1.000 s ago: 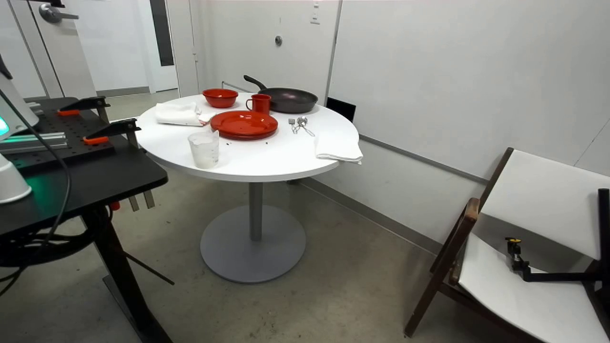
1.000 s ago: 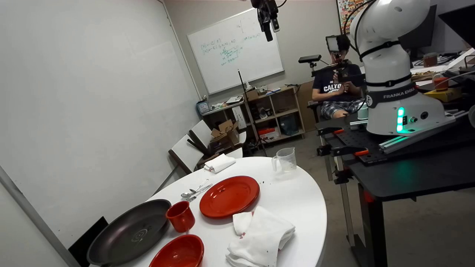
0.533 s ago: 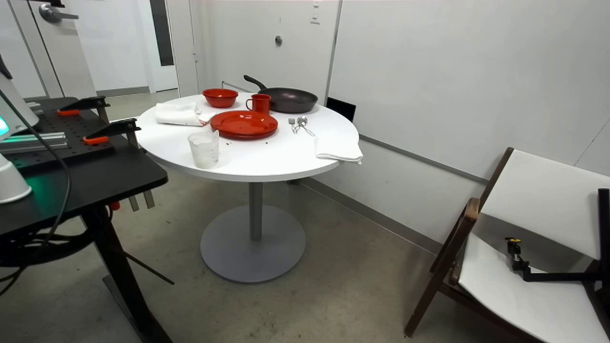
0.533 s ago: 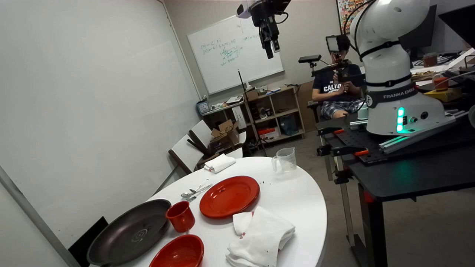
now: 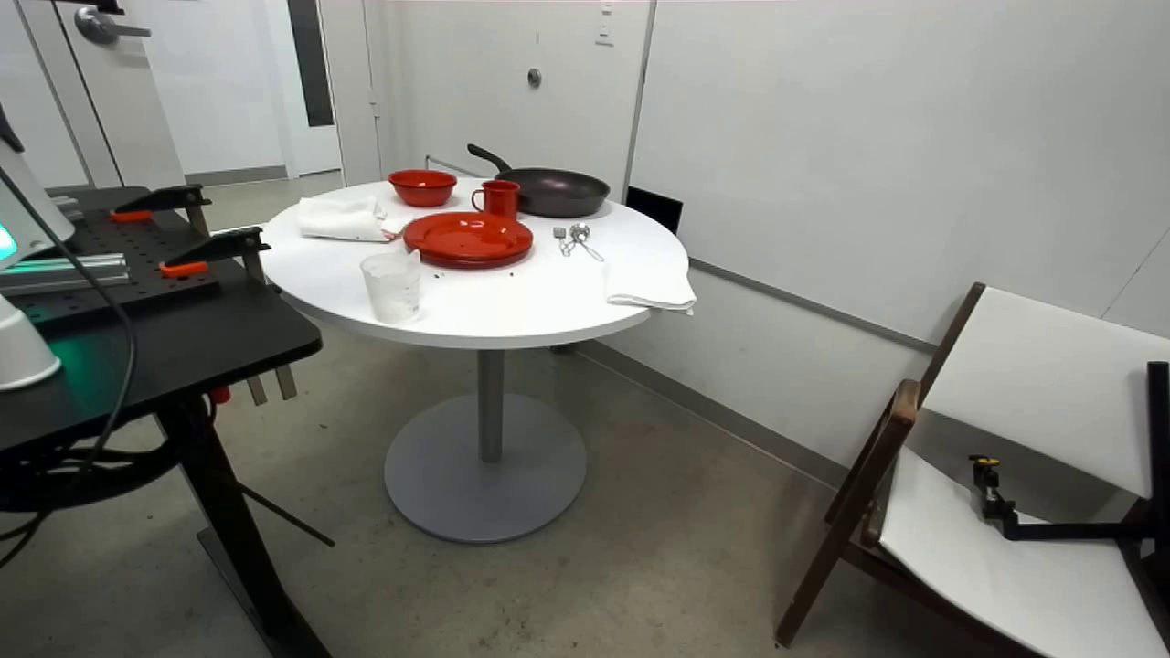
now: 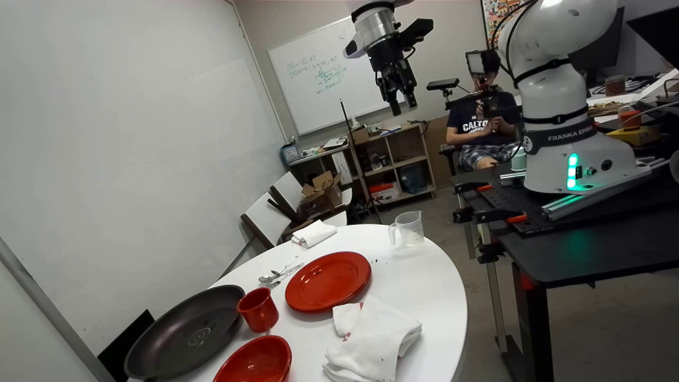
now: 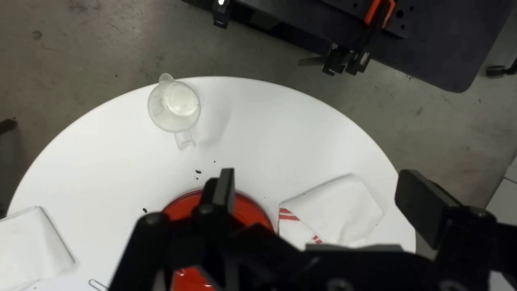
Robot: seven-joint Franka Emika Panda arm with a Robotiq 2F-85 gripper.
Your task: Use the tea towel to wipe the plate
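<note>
A white tea towel with red stripes lies folded on the round table beside the red plate. It shows in both exterior views and in the wrist view. The red plate, which looks stacked on another, shows in both exterior views; in the wrist view the gripper hides much of it. My gripper hangs in the air well above the table, fingers pointing down. In the wrist view my gripper is open and empty, its fingers spread with the towel seen between them.
A second folded white towel lies at the table's edge. A clear measuring cup, cutlery, red mug, red bowl and dark pan stand around the plate. Small dark specks lie on the table.
My gripper has come down from the top of an exterior view and slightly to the right, and more of the wrist now shows. The towels, plate and other items have not moved.
</note>
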